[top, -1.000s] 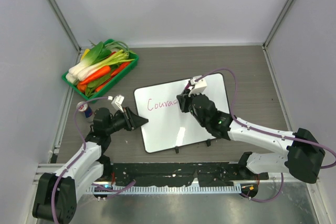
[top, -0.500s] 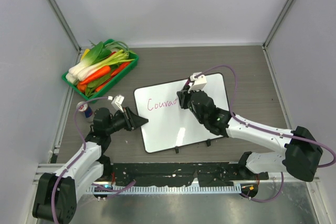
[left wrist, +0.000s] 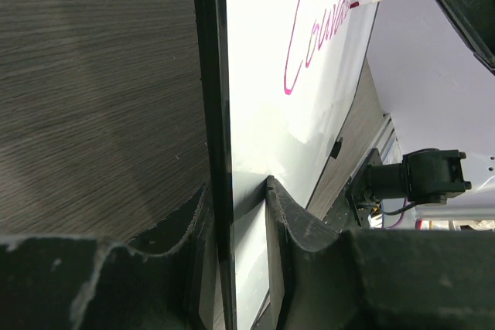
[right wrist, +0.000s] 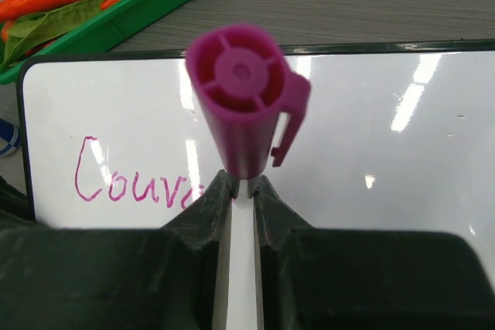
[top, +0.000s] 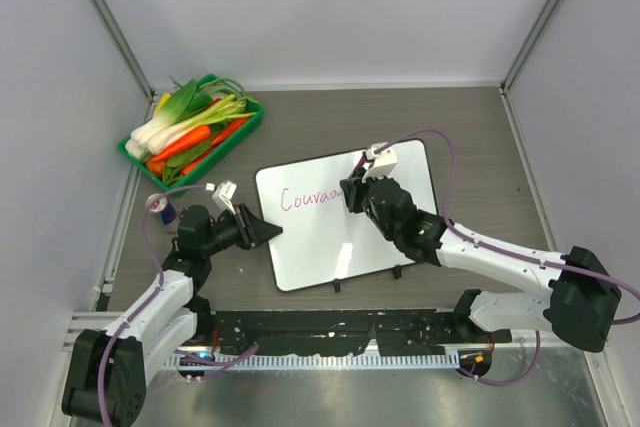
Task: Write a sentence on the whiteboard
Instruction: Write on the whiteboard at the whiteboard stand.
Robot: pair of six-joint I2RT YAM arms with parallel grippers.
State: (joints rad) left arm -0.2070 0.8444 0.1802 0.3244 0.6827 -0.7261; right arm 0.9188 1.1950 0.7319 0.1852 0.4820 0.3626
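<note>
Step in hand: writing. The sentence (top: 303, 199) is only partly down. I read pink cursive letters, roughly "Coura", starting near the left edge of the whiteboard (top: 330, 247) and running to about its middle. The right half of the board is blank.

Board position: the whiteboard stands propped at a slant on the desk (top: 480, 147), its clip edge towards the arm bases. A green tray (top: 190, 132) of vegetables sits beyond the board's far left corner, well apart from it.

Right tool (right wrist: 241, 191): closed on a magenta marker (right wrist: 247, 106), gripping the barrel just below the capped rear end. In the left wrist view the tip meets the board at the end of the last letter. I judge it to be in contact, mid-stroke.

Left tool (left wrist: 236, 191): closed on the whiteboard's left edge, one finger in front of the black frame and one behind, nearly shut.

Next move, in my judgement:
1. Carry the tip rightward across the blank half, holding light, even pressure.
2. Keep the line level with the existing letters.
3. Maintain the left clamp so that the board does not slide under the stroke.
</note>
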